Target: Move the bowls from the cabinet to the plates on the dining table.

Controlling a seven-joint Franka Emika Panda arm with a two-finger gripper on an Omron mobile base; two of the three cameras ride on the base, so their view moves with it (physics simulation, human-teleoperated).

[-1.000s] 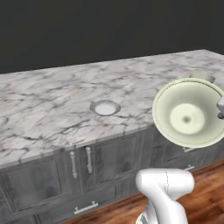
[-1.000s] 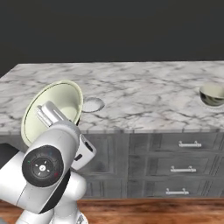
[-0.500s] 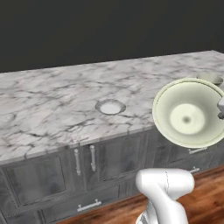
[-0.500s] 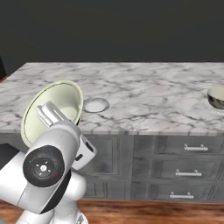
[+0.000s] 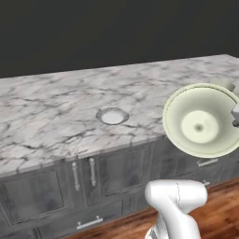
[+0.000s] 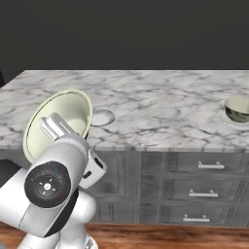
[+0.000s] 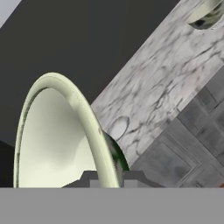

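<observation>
Cream-green bowl (image 5: 201, 120) clamped in the tool (image 7: 107, 177); no legible writing visible.

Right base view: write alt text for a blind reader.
The gripper holds a cream-green bowl tilted on edge before a marble table. An empty plate lies just beyond it; another bowl sits far right.
</observation>
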